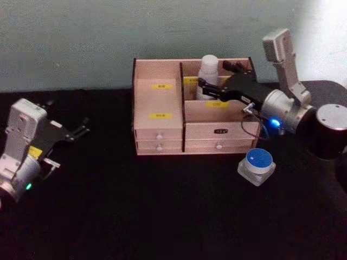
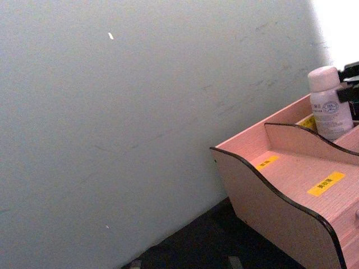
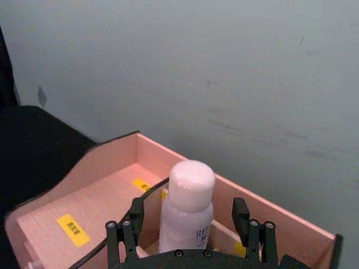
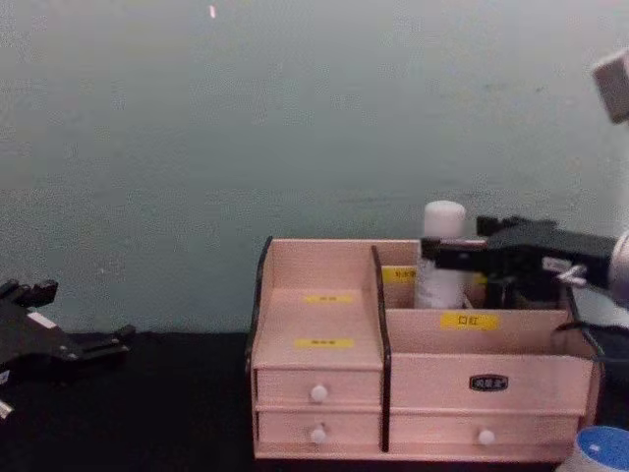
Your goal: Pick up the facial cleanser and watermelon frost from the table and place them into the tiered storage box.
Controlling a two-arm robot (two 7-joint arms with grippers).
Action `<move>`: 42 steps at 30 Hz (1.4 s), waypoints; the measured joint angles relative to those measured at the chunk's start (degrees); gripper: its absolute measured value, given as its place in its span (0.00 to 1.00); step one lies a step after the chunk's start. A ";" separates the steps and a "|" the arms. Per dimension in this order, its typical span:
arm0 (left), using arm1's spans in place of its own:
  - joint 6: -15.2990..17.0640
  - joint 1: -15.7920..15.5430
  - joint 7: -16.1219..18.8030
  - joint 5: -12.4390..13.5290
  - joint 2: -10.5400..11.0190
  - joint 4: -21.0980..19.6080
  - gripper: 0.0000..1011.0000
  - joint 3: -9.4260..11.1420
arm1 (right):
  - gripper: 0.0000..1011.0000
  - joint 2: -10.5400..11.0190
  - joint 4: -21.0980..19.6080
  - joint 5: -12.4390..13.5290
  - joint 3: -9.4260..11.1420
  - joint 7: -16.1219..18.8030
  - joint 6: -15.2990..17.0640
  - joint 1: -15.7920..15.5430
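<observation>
Facial cleanser in tiered storage box; right end effector apparently open astride.

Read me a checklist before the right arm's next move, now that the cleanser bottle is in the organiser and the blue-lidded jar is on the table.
1. Facial cleanser bottle upright in the tiered storage box's rear right compartment: ok.
2. Right gripper jaws apart, a gap on each side of the bottle: ok.
3. Bottle base resting on the compartment floor: cannot tell, hidden.
4. Blue-lidded watermelon frost jar in the box: not ok, on the table by the box's front right corner.
5. Left gripper away from the box: ok, at the table's left.
</observation>
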 joint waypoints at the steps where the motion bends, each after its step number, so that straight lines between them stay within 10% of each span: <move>1: 0.00 0.00 0.00 0.00 0.00 0.00 0.99 0.00 | 0.99 0.72 -2.19 0.28 0.43 -0.12 0.52 -1.06; 25: 0.00 0.00 0.00 0.00 0.00 0.00 0.99 0.00 | 0.99 22.17 -38.18 11.50 9.49 -0.38 15.93 -28.08; 32: 0.00 0.00 0.00 0.00 0.00 0.00 0.99 0.00 | 0.99 25.21 -40.64 13.22 9.72 -2.50 20.69 -32.26; 42: 0.00 0.00 0.00 0.00 0.00 0.00 0.99 0.00 | 0.99 24.90 -36.47 12.09 5.40 -3.73 23.11 -29.30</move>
